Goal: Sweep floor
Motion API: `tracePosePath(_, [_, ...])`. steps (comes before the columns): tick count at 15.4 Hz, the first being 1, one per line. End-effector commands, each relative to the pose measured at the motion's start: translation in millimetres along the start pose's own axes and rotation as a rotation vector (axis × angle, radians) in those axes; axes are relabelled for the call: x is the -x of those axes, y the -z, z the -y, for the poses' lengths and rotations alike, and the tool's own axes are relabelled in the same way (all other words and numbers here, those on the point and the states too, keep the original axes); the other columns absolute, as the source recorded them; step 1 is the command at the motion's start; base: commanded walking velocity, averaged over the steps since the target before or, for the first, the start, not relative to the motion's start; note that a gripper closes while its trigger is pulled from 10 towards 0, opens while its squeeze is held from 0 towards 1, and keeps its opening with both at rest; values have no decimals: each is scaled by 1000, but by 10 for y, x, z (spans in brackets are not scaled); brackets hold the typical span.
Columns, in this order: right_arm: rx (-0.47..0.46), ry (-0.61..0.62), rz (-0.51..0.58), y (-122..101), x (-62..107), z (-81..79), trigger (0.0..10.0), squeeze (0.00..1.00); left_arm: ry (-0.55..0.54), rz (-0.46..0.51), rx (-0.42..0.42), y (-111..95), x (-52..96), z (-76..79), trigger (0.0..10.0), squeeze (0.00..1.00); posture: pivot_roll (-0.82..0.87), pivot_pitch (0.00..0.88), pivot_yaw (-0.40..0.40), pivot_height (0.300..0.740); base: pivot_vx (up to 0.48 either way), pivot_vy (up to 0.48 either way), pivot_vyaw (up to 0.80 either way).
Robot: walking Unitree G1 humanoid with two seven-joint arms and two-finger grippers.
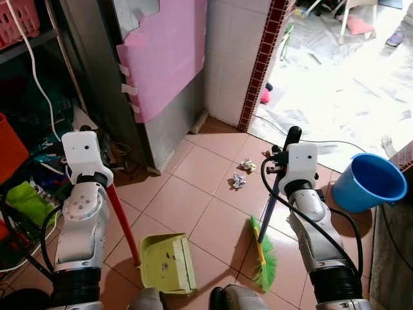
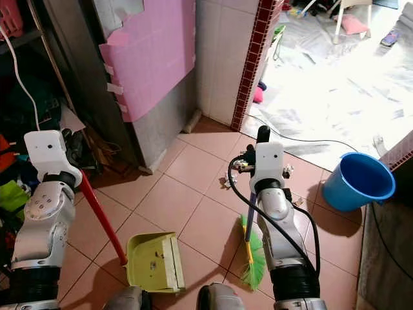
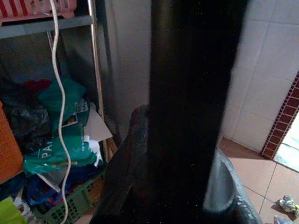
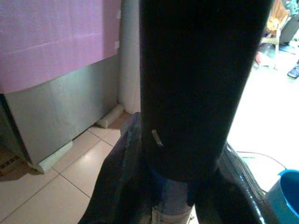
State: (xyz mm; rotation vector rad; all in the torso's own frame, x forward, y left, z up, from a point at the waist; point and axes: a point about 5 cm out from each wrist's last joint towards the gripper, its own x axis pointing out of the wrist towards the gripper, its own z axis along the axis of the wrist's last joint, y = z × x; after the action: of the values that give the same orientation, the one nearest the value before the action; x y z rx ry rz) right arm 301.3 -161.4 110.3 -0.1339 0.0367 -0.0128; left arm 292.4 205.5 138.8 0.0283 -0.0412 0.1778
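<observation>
**Back utility corner of a lived-in home**

Showing terracotta floor tiles [image 1: 193, 206] meeting a white-tiled wall [image 1: 229, 58] edged with a dark red brick strip [image 1: 261, 64]. Holding household clutter at the robot's left: metal shelving [image 3: 93, 70] carrying a pink basket [image 1: 19, 22], bags and a trailing white cord [image 3: 58, 93]. Showing a pink sheet taped to a grey metal cabinet [image 1: 171, 126]. Opening ahead onto a bright floor of grey-veined white marble [image 1: 342, 90]. Keeping domestic cleaning gear about: blue bucket [image 1: 369, 182], green dustpan [image 1: 168, 263], green-bristled broom [image 1: 264, 258].
</observation>
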Motion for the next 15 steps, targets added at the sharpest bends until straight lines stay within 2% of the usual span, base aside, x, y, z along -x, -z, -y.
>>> tracePosePath(1, [2,18,15,-43,10,54,10000,0,-6,23,-5,-49,-9,-25,10000,0,-7,94,-36,740,0,0,0])
tracePosePath(15, [2,18,15,-43,10,54,10000,0,-6,23,-5,-49,-9,-25,10000,0,-7,94,-36,740,0,0,0])
